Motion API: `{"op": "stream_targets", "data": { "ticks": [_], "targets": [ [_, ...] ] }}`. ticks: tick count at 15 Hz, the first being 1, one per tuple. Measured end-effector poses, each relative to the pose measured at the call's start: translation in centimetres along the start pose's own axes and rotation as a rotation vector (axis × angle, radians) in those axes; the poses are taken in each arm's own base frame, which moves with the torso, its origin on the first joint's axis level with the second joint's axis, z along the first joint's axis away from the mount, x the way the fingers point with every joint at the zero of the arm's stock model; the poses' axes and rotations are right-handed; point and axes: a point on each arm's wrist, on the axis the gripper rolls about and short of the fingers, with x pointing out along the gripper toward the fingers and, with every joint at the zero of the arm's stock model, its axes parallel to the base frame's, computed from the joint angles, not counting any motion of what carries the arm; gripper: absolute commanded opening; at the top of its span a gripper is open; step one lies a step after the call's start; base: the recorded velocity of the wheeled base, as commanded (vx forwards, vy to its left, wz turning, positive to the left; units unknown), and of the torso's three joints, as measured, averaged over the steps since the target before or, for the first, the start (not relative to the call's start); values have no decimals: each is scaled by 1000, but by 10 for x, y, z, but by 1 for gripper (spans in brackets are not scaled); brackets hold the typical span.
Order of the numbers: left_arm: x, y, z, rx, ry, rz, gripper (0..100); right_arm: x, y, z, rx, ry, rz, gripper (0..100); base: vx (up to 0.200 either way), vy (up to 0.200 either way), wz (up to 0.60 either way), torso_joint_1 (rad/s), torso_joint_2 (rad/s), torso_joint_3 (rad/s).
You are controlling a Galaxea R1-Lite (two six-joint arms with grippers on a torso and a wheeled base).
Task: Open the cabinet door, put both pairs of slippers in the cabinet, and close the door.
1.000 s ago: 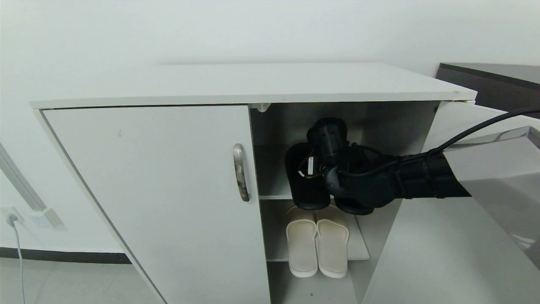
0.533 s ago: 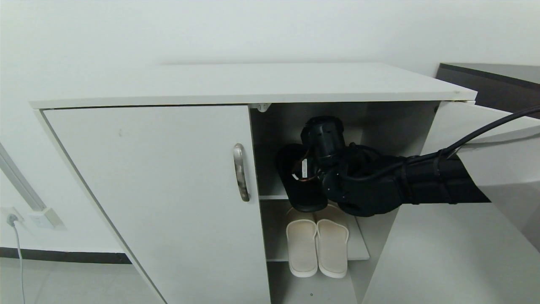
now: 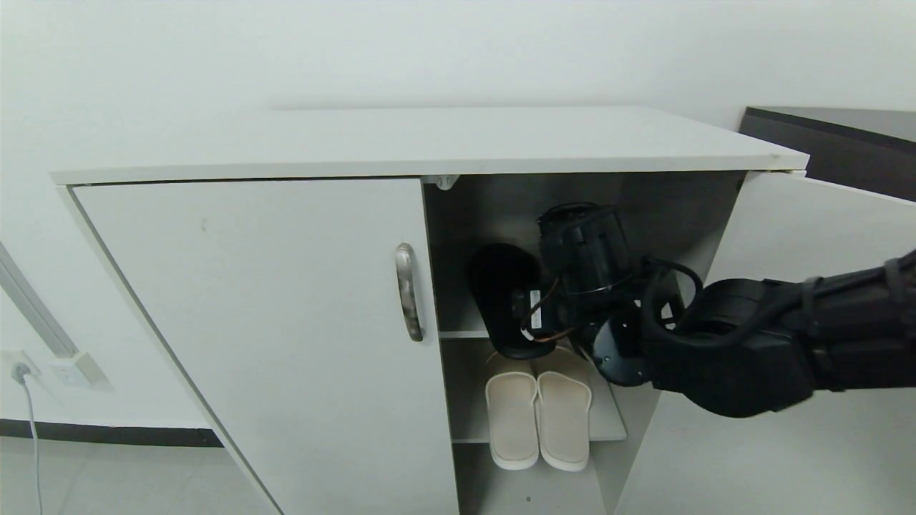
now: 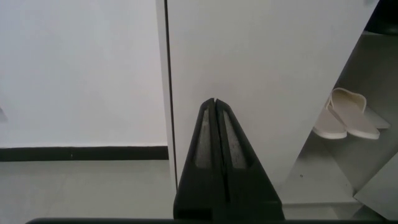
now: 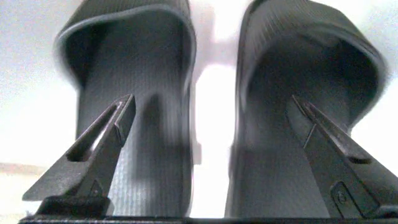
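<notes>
Right gripper (image 5: 211, 102), jaws spread, is hovering by black rubber slippers (image 3: 504, 300) inside white cabinet (image 3: 429, 139) | overhanging heels (image 3: 519, 349) (apparently) risk blocking door (image 3: 787, 229).

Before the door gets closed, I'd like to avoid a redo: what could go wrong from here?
1. The right gripper is open with a finger close to each of the black slippers; pulling out could snag one and drag it off the upper shelf.
2. The white slippers seem to overhang the front edge of the lower shelf, so the open right door might catch them when swung shut.
</notes>
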Motion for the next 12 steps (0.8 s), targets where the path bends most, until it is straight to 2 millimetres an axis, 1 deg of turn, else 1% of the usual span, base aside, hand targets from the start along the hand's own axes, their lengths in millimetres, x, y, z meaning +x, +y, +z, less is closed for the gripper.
{"op": "stream_targets", "data": {
  "ticks": [2, 4, 7, 8, 12],
  "targets": [
    [0, 0, 0, 0, 0, 0, 0, -23, -3, -3, 2, 6, 34, 100, 0, 0, 0, 0, 0, 0],
    [0, 0, 0, 0, 0, 1, 0, -40, -6, -10, 11, 19, 65, 100, 0, 0, 0, 0, 0, 0],
    [0, 0, 0, 0, 0, 2, 0, -66, -13, -31, 12, 50, 127, 100, 0, 0, 0, 0, 0, 0],
    [0, 0, 0, 0, 0, 4, 0, -72, -13, -33, 32, 34, 152, 0, 0, 0, 0, 0, 0, 0],
    [0, 0, 0, 0, 0, 4, 0, -79, -18, -34, 42, 24, 166, 0, 0, 0, 0, 0, 0, 0]
  ]
}}
